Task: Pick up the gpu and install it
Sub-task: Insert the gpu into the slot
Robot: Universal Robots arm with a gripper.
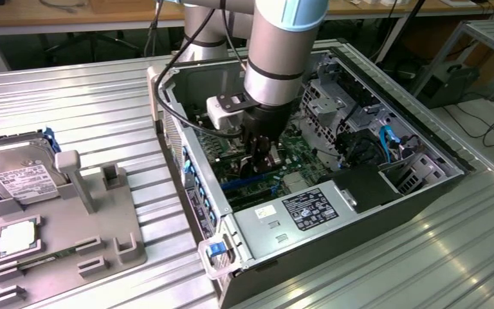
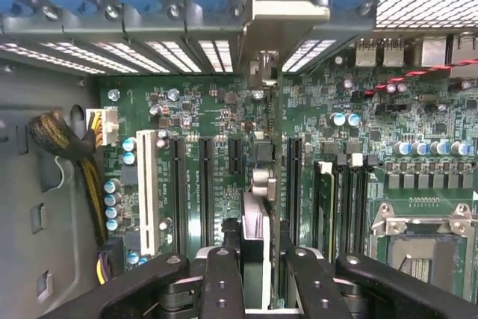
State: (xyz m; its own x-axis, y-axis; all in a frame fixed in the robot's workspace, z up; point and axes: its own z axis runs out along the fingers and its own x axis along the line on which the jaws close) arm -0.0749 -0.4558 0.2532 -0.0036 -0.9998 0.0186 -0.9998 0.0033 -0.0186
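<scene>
On the exterior view's left, a grey fixture [image 1: 101,225] on the ribbed tabletop [image 1: 101,103] carries a silver hard drive [image 1: 20,174] and a small square chip [image 1: 17,237]. Right of it lies the open computer case [image 1: 375,90]. Inside, the hand [image 1: 264,161] is closed on the gpu [image 2: 255,240], held edge-on over the green motherboard [image 2: 224,121], between 2 black expansion slots [image 2: 207,184].

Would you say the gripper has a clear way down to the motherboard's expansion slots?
Probably yes: the case is open, and the gripper, holding the gpu edge-on, hangs right above the expansion slots with nothing between.
</scene>
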